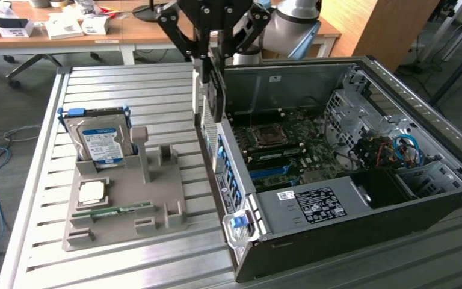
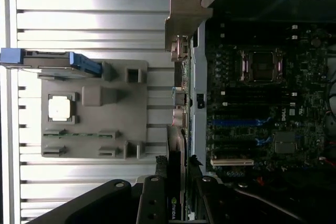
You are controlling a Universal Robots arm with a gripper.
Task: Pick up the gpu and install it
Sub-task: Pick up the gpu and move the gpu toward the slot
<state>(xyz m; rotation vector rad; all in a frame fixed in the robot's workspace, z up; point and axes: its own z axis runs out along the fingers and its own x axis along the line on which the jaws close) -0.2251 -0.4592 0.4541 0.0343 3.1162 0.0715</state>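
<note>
The gpu [image 1: 213,90] is a thin dark card hanging on edge from my gripper [image 1: 215,54], whose fingers are shut on its upper part. It hovers over the rear wall of the open computer case [image 1: 423,102], just on the exterior view's left of the motherboard [image 1: 295,150]. In the wrist view the gpu [image 2: 176,177] appears edge-on between my black fingers [image 2: 152,203], with my gripper [image 2: 176,184] beside the case wall. The blue expansion slots [image 2: 236,121] lie inside the case, apart from the card.
On the slatted metal table [image 1: 46,180] a grey parts holder [image 1: 163,217] carries an upright hard drive [image 1: 98,135], a processor chip [image 1: 93,192] and a green memory stick [image 1: 118,211]. Drive cages and cables [image 1: 399,150] crowd the case's far end. Desks stand behind.
</note>
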